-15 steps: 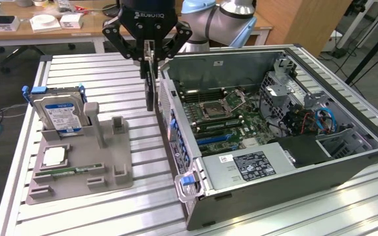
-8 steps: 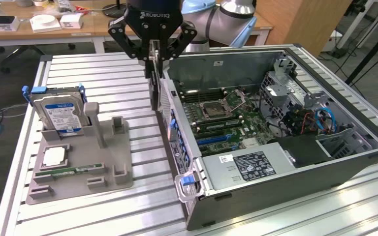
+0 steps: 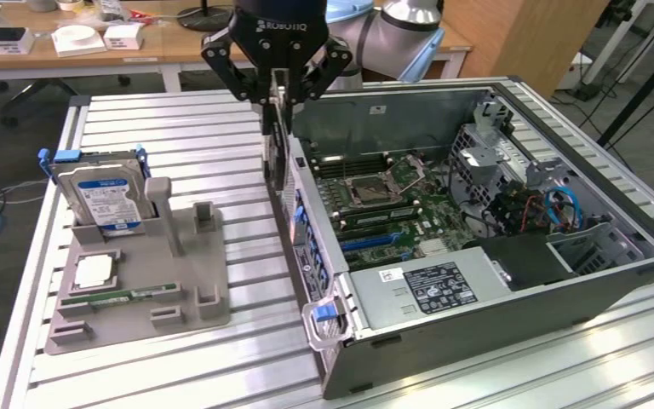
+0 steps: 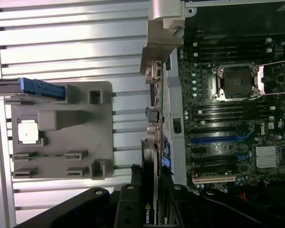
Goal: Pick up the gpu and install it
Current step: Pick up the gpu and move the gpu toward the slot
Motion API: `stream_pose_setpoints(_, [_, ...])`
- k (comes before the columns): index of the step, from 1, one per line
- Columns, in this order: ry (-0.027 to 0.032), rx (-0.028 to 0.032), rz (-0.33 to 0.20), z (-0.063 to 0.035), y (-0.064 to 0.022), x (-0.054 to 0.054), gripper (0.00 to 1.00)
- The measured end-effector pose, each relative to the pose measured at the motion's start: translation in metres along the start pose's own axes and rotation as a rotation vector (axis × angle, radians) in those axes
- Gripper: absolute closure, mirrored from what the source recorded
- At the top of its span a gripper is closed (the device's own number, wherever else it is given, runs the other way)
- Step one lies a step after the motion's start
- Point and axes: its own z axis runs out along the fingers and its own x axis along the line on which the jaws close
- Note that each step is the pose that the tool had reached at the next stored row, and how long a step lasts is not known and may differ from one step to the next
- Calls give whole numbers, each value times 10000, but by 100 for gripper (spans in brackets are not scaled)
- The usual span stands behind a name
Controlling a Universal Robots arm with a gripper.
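1. The gpu (image 3: 272, 145) hangs upright and edge-on from the gripper (image 3: 278, 95). It is above the computer case (image 3: 441, 358) wall that faces the gray holder (image 3: 134, 319), toward the bench's (image 3: 191, 128) far edge.
2. The jaws are narrow, clamped on the gpu's top edge.
3. 1 thing seems to matter most: hold the gpu plumb, bracket toward that wall. Its lower edge should sit square with the motherboard (image 3: 384, 196) slots, clear of the wall's rim.
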Motion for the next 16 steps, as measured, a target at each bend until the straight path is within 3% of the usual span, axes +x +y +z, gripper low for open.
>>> stream_pose_setpoints(16, [1,1,1,-3,21,-232,74])
